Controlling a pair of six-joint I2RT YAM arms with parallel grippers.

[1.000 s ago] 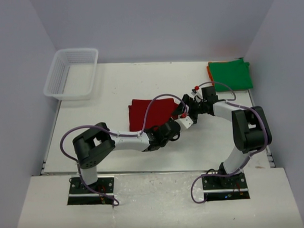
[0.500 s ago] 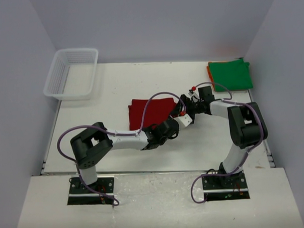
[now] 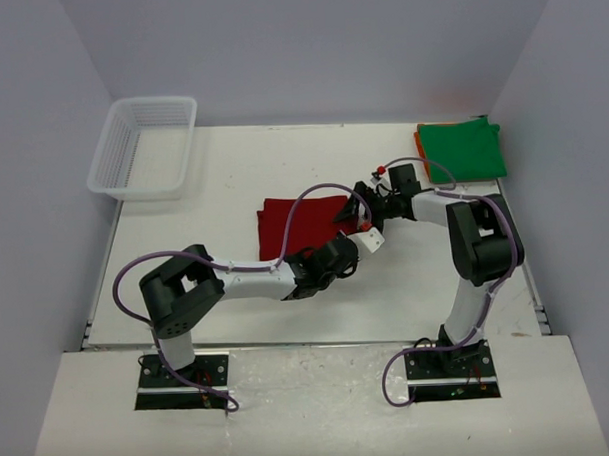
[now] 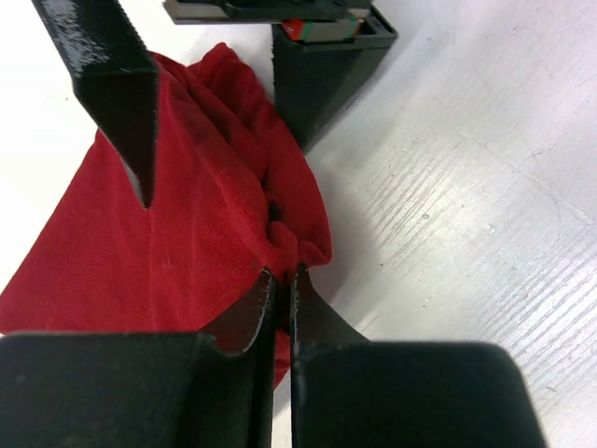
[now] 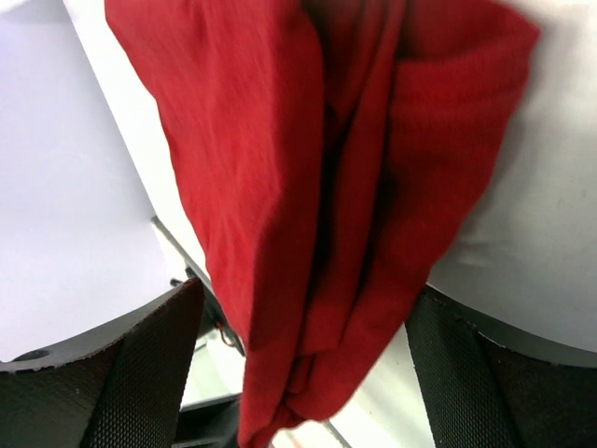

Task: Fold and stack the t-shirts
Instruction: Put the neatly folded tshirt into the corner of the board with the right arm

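Red shirt (image 3: 296,226) lies folded flat near the middle of the tabletop (image 3: 232,170), its long axis running left to right, and the next move turns on its right edge, where both tools meet. The left tool (image 4: 278,285) reaches in from the near left and points far-right, its jaws closed, the tips sitting on the bunched, rolled cloth at the near right corner. Whether a thin layer is nipped between them or merely pressed down I cannot tell. The right tool (image 5: 306,294) comes in from the right, low and tilted well downward, with its jaws wide open and the doubled right edge of the shirt lying between them, not yet pinched. From that tool the shirt spreads away to the left, so a close here would take the edge at its far right end, just beside the left tool's hold. The right arm is folded tightly, elbow raised and forearm swung left across its own base. The left arm is stretched long and low over the near tabletop. Green shirt (image 3: 464,147) rests folded on the orange shirt (image 3: 420,141) at the far right corner, well apart from the red one. That stack lies nearer the right arm, which I judge the likelier one to carry the red shirt over.
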